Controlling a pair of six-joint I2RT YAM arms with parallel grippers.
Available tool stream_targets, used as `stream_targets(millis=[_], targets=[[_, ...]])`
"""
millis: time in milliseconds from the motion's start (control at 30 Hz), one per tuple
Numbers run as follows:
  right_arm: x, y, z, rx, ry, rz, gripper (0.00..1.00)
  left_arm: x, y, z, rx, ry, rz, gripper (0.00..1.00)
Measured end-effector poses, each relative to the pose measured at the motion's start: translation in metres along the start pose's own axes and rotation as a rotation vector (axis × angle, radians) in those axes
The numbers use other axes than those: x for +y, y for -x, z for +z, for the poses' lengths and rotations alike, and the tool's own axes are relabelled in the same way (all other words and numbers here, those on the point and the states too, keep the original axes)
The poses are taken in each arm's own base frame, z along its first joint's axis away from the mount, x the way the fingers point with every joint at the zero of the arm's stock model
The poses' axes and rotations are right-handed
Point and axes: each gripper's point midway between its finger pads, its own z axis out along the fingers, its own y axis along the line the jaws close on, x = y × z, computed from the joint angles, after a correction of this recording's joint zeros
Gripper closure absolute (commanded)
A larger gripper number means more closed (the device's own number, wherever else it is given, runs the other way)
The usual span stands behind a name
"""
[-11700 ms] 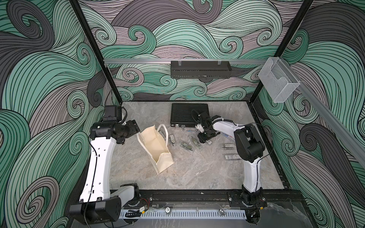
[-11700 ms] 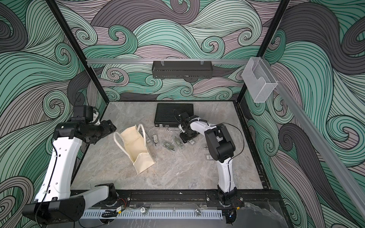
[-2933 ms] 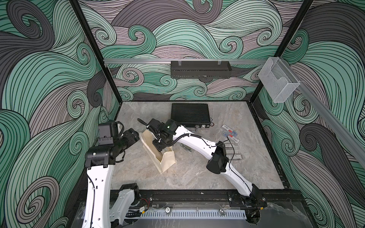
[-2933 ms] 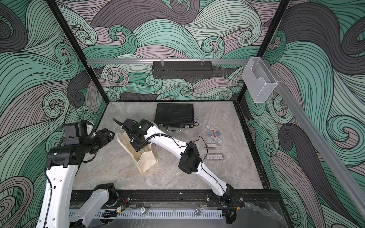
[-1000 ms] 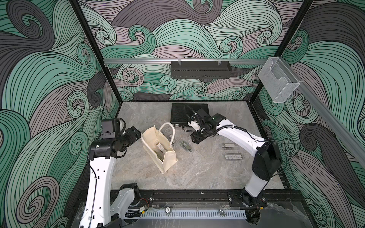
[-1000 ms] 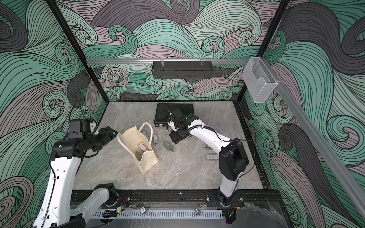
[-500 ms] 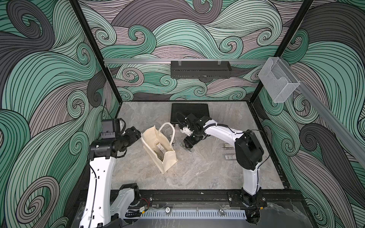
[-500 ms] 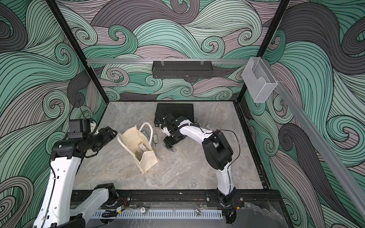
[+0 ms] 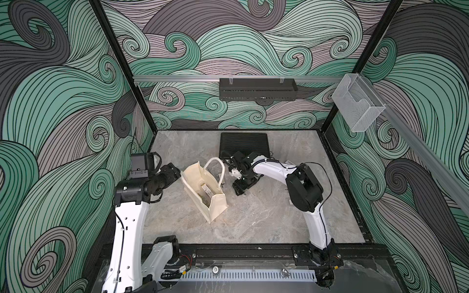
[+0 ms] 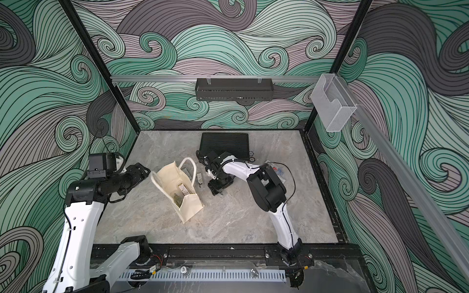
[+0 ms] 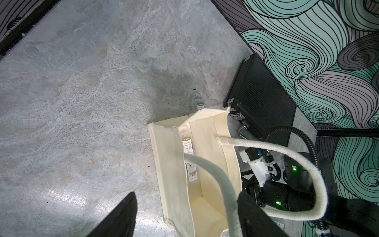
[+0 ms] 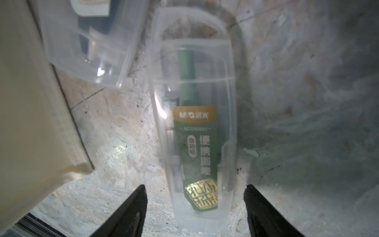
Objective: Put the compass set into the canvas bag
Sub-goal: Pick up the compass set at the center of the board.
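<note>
The cream canvas bag [image 9: 215, 203] [image 10: 189, 206] stands open left of centre, and a labelled compass set [image 9: 206, 189] [image 11: 189, 151] lies inside it. Just right of the bag, another compass set [image 12: 194, 141], a clear case with a green label, lies flat on the table. My right gripper [image 12: 195, 190] [image 9: 240, 188] is low over this set, open, one finger on each side and neither touching. My left gripper [image 11: 186, 205] [image 9: 175, 174] is open at the bag's left rim. The bag's wall and near handle [image 11: 207, 170] run between its fingers.
One more clear case [image 12: 88, 41] [image 10: 199, 177] lies between the bag and my right gripper. A black ribbed briefcase [image 9: 243, 144] sits at the back. Small packets [image 10: 276, 170] lie to the right, partly behind the right arm. A black shelf [image 9: 257, 88] and a clear holder [image 9: 356, 104] hang on the walls.
My right gripper has come from beside the briefcase toward the bag and down over the case, and its jaws have widened. The left arm and the bag have moved slightly.
</note>
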Motion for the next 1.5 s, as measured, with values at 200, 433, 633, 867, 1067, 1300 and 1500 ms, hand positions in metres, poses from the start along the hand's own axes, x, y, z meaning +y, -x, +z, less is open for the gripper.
stream_targets(millis=[200, 433, 633, 867, 1067, 1300, 1500], targets=[[0.0, 0.004, 0.004, 0.022, -0.029, -0.01, 0.25, 0.001, 0.001, -0.004, -0.015, 0.0, 0.003, 0.22], [-0.008, 0.005, 0.007, 0.044, -0.068, -0.005, 0.28, 0.002, 0.001, -0.004, -0.021, 0.009, 0.004, 0.22], [-0.013, 0.003, 0.007, 0.054, -0.09, -0.001, 0.33, 0.004, 0.002, -0.003, -0.024, 0.016, 0.009, 0.22], [-0.015, 0.003, 0.007, 0.059, -0.103, -0.001, 0.37, 0.005, 0.0, -0.002, -0.019, 0.019, 0.009, 0.22], [-0.016, 0.003, 0.008, 0.069, -0.108, -0.007, 0.41, 0.006, -0.001, -0.001, -0.017, 0.02, 0.008, 0.22], [-0.017, 0.002, 0.008, 0.073, -0.103, -0.017, 0.5, 0.006, -0.002, -0.002, -0.02, 0.02, 0.01, 0.22], [-0.016, 0.002, 0.007, 0.071, -0.092, -0.009, 0.56, 0.007, -0.002, 0.0, -0.016, 0.024, 0.011, 0.22]])
